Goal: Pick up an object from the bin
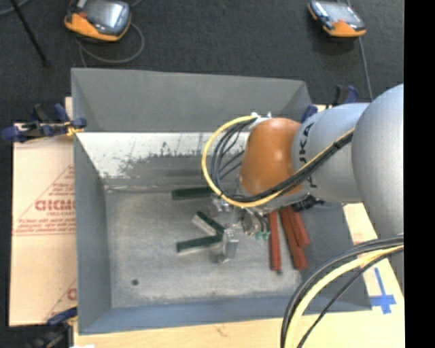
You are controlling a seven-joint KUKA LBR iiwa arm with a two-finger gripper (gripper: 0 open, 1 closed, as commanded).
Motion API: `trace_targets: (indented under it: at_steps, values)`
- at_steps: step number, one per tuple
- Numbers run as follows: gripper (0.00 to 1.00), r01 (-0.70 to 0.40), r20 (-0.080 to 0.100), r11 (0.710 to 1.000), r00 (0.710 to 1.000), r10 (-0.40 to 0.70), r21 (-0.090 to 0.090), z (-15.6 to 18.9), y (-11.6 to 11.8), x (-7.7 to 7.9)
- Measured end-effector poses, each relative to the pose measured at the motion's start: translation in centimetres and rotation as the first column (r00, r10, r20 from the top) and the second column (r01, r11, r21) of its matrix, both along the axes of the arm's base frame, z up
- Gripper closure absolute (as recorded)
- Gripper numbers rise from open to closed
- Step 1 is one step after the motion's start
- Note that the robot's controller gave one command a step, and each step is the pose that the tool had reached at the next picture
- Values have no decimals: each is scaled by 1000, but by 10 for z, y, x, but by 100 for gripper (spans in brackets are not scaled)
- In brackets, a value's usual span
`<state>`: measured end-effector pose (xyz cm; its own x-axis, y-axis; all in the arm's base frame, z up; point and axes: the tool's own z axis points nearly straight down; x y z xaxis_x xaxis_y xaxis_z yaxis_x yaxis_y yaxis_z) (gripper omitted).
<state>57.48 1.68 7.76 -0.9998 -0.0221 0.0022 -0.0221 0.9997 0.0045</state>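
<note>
Bin: a grey metal bin (92, 224) with sloping walls and a scuffed, speckled floor; a few loose things lie on it, spread out rather than heaped.

Gripper: the gripper (228, 246) hangs low over the middle of the bin floor, under the arm's orange cover (268, 160) and its loops of yellow and black cable (214, 146).

Gripper state: cannot tell how far open it is, nor whether it has hold of anything.

Nearest thing: a long dark green strip (198, 243) lies flat, running from the gripper toward the view's left; its near end meets the gripper's tip, but I cannot tell whether they touch.

Just beyond the gripper: a shorter green strip (208, 221), tilted, up and to the view's left.

Further beyond: a third green strip (192, 194), near the foot of the back wall, well apart from the gripper.

View's right of the gripper: three red-brown sticks (276, 246) lie side by side, their upper ends hidden under the arm.

Far left of the gripper: a small dark speck (134, 282) on the floor of the bin.

Writing: black letters on the arm (306, 143) read "KU", the rest covered by cable.

Surroundings: a dark floor (204, 41) lies behind the bin, with two orange and black devices (98, 17) resting on it.
</note>
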Motion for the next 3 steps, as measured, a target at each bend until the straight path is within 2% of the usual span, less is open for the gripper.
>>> trace_targets:
  at_steps: [1, 2, 3]
  values:
    - [0, -482, 4, 876, 876, 482, -5, -7, 21, -22]
    - [100, -480, 5, 877, 877, 480, -5, -7, 20, -21]
    - [100, -723, 9, 691, 691, 723, -12, 144, -19, -29]
